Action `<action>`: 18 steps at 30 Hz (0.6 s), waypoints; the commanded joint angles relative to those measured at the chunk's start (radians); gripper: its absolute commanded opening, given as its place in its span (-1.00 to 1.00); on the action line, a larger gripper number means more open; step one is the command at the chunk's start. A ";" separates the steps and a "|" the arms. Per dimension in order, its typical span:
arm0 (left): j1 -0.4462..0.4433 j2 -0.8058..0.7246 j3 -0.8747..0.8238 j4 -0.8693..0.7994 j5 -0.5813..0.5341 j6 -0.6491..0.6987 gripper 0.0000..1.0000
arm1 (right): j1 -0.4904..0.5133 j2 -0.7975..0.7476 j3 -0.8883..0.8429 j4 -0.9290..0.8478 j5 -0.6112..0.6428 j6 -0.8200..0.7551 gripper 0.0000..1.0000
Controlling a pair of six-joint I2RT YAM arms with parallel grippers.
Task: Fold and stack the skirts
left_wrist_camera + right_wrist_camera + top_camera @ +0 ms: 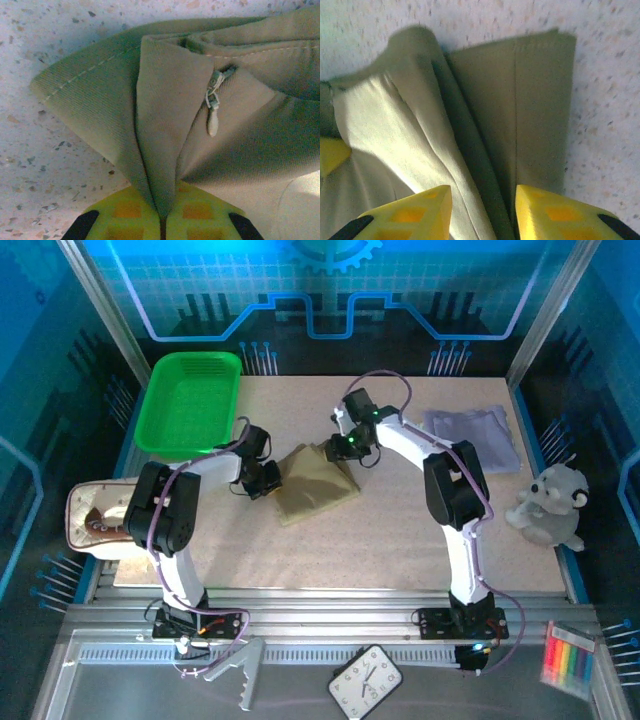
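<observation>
1. One olive-tan skirt [318, 485] lies rumpled in the middle of the table [400, 550], between the two arms. Its broad part spreads toward the near edge, and its zipper pull [213, 122] faces up.
2. The skirt's left edge is drawn into a ridge that runs straight into the left gripper [162, 217], whose yellow pads are pressed together on that fold.
3. At the skirt's far right corner, the right gripper [482, 200] has its fingers spread. A crease of cloth lies in the gap, but nothing there looks pinched.
4. Judged from this, the next fold depends on the line from one gripper to the other, which runs across the skirt. The left side is held and the right side is loose, so the right arm needs a grip first.
5. Farther out, the folded lavender skirt [470, 432] lies at the far right, well apart and nearer the right arm.
</observation>
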 commanded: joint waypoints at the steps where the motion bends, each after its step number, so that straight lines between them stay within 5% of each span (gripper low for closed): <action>1: 0.009 0.021 -0.022 -0.013 0.004 0.023 -1.00 | 0.015 -0.020 -0.027 -0.034 -0.053 -0.009 -0.32; 5: 0.019 0.025 -0.012 0.005 0.028 0.077 -0.96 | 0.014 0.013 -0.083 -0.007 -0.046 0.027 -0.34; 11: 0.039 0.048 0.075 -0.036 0.072 0.228 -0.87 | 0.008 -0.096 -0.240 0.051 -0.021 0.268 -0.88; 14: 0.048 0.005 0.091 -0.039 0.109 0.277 -0.61 | 0.010 -0.190 -0.375 0.153 -0.055 0.439 -0.82; 18: 0.051 -0.081 0.101 -0.092 0.067 0.251 -0.28 | 0.021 -0.288 -0.420 0.151 0.071 0.473 -0.57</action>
